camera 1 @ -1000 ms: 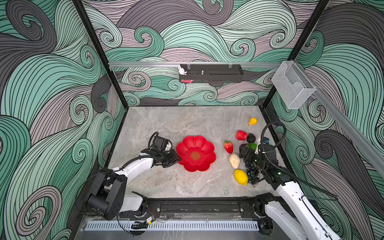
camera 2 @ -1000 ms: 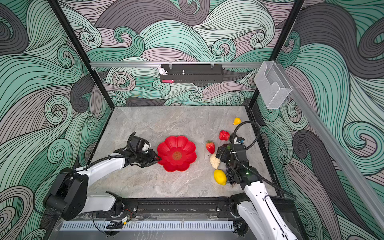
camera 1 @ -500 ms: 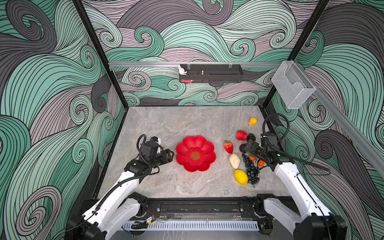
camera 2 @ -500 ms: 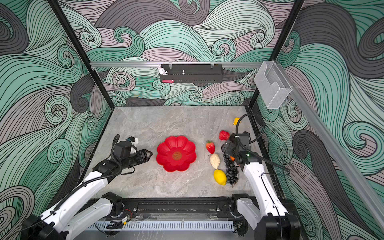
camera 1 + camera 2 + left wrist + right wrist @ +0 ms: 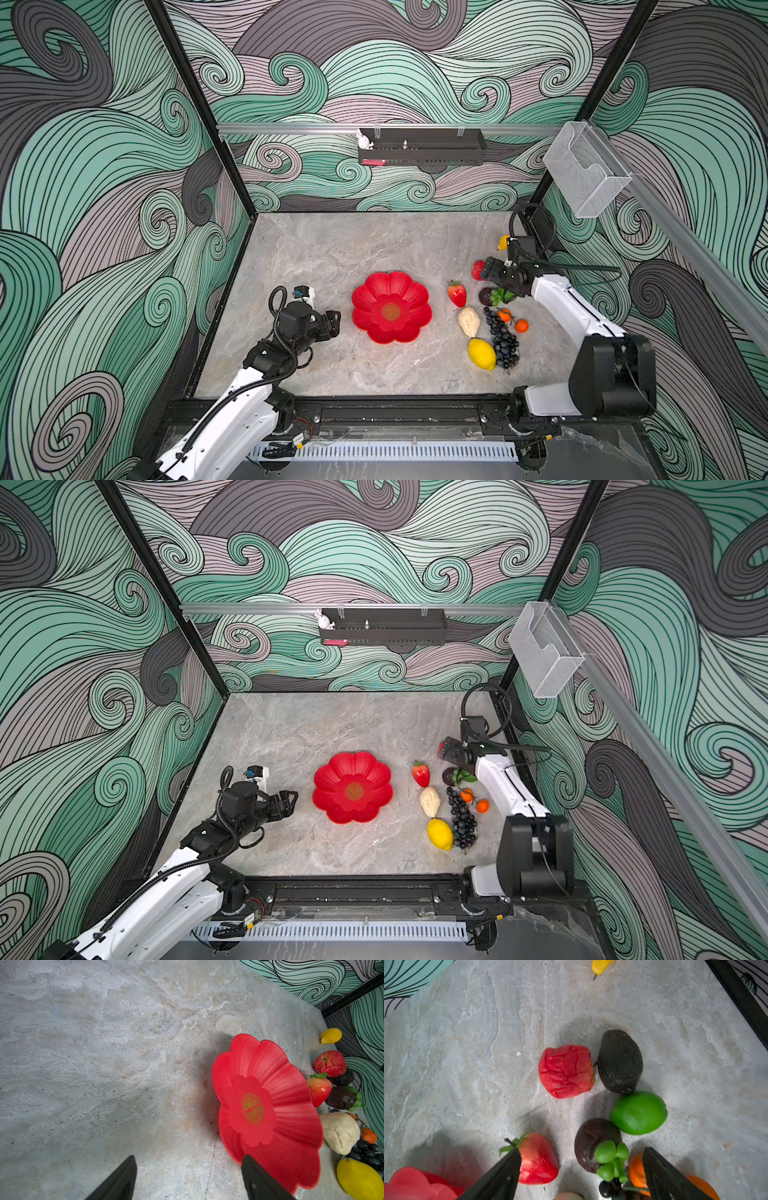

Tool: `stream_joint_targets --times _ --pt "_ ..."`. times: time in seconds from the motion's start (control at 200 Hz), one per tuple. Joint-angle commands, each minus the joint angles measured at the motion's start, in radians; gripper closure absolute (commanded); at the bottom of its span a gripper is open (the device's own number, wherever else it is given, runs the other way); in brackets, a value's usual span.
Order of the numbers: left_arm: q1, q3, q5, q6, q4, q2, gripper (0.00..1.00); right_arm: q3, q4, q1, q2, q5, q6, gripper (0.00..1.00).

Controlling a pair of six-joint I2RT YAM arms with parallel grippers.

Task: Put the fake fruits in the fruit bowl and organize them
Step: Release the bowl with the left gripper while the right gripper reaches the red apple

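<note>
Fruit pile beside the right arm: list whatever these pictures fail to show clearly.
Red apple: mostly under the right gripper in both top views.
Dark avocado: hidden beneath the right arm in both top views.
Small yellow fruit: cut by the right wrist view's edge.
Grape bunch: partly behind the pear, left wrist view.

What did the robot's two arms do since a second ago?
The left gripper drew back from the fruit bowl rim, away to the left, and is open and empty. The right gripper moved from near the grape bunch toward the back, up to the red apple, open, holding nothing. The bowl, still empty, and the fruits stayed put.
</note>
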Motion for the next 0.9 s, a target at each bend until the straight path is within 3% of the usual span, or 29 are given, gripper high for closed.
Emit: stream_joint_targets --times 0.0,0.335,0.52,0.891 --pt "-0.015 0.034 -0.058 0.024 0.003 -0.005 0.19 0.084 -0.014 0.029 0.087 0.044 -0.029 0.09" --pt "-0.029 0.037 -0.105 0.029 -0.002 0.008 0.18 0.222 -0.069 0.056 0.281 0.175 -0.056 0.12" --pt "-0.036 0.036 -0.116 0.031 0.009 0.022 0.18 0.257 -0.068 0.056 0.341 0.160 -0.071 0.13" --pt "-0.042 0.034 -0.127 0.033 0.025 0.036 0.18 0.316 -0.080 0.059 0.424 0.125 -0.088 0.25"
